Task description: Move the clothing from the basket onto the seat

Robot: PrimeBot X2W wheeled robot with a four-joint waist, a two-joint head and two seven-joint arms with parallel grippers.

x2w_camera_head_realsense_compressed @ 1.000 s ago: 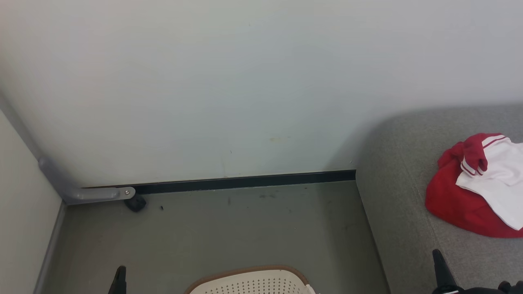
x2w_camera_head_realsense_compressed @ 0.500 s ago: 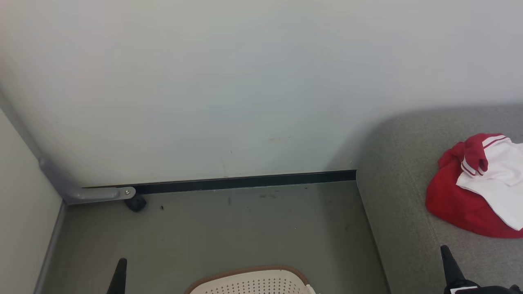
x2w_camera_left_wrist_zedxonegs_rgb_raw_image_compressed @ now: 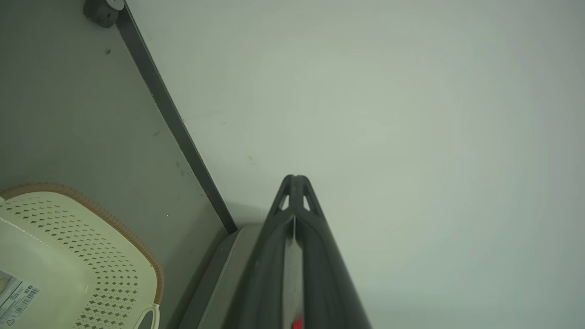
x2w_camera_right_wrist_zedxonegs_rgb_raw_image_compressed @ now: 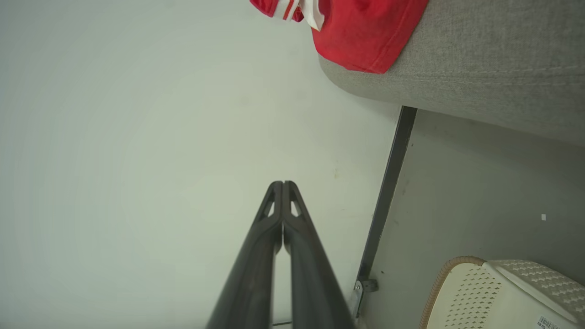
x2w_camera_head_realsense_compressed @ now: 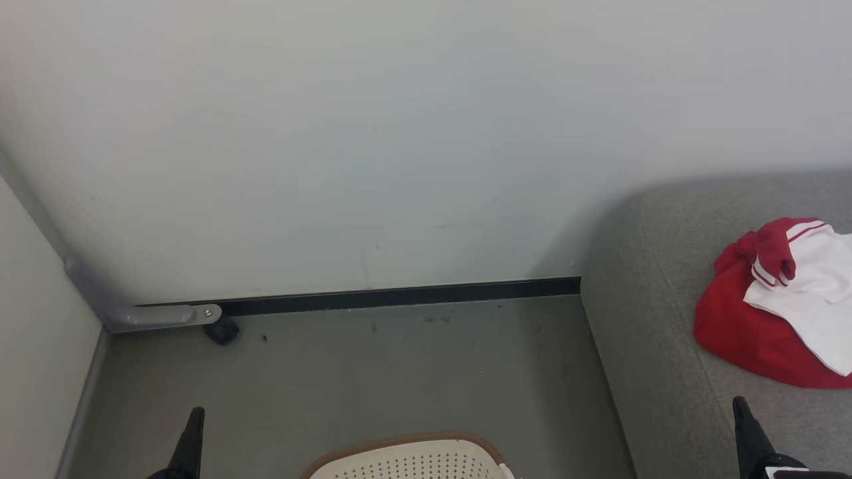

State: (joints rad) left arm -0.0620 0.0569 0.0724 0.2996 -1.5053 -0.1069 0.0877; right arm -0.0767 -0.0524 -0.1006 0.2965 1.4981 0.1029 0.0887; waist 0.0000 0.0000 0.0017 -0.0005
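The red and white clothing [x2w_camera_head_realsense_compressed: 775, 306] lies crumpled on the grey seat [x2w_camera_head_realsense_compressed: 659, 319] at the right of the head view; in the right wrist view the clothing [x2w_camera_right_wrist_zedxonegs_rgb_raw_image_compressed: 365, 32] rests near the seat's [x2w_camera_right_wrist_zedxonegs_rgb_raw_image_compressed: 480, 73] rounded edge. On the floor at the bottom centre, the cream basket [x2w_camera_head_realsense_compressed: 413, 459] shows only its brown rim and perforated wall. The left wrist view shows the basket's [x2w_camera_left_wrist_zedxonegs_rgb_raw_image_compressed: 68, 256] pale inside with a label. My left gripper [x2w_camera_head_realsense_compressed: 194, 416] [x2w_camera_left_wrist_zedxonegs_rgb_raw_image_compressed: 295, 179] is shut with nothing in it. My right gripper [x2w_camera_head_realsense_compressed: 739, 404] [x2w_camera_right_wrist_zedxonegs_rgb_raw_image_compressed: 282, 185], over the seat's front, is also shut and holds nothing.
A pale wall [x2w_camera_head_realsense_compressed: 399, 133] with a dark baseboard [x2w_camera_head_realsense_compressed: 399, 296] stands behind the grey floor [x2w_camera_head_realsense_compressed: 366, 372]. A grey metal bracket [x2w_camera_head_realsense_compressed: 146, 314] and a small black caster wheel sit at the left corner.
Both grippers have risen a little in the head view; the right one has also drifted rightward. The clothing, basket and seat have not moved.
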